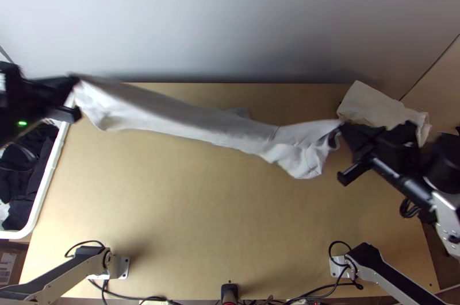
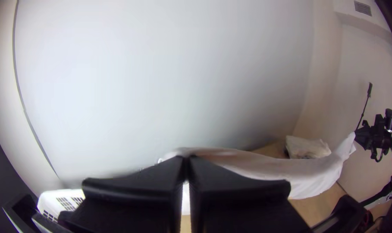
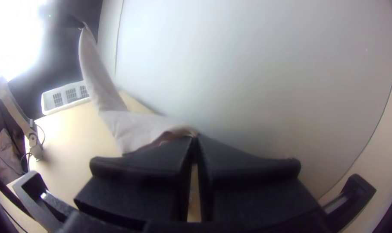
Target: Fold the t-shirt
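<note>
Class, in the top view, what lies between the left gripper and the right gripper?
The white t-shirt: the top view shows it spanning, as a long, narrow band, from the left gripper to the right gripper.

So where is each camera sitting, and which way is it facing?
Top view: high over the table's near edge, facing steeply down; left arm and right arm show.
Left wrist view: on that arm's wrist, facing the pale wall; its gripper at the bottom, the right gripper beyond.
Right wrist view: on that wrist, facing wall and white basket; its gripper at the bottom.
All share the t-shirt.
</note>
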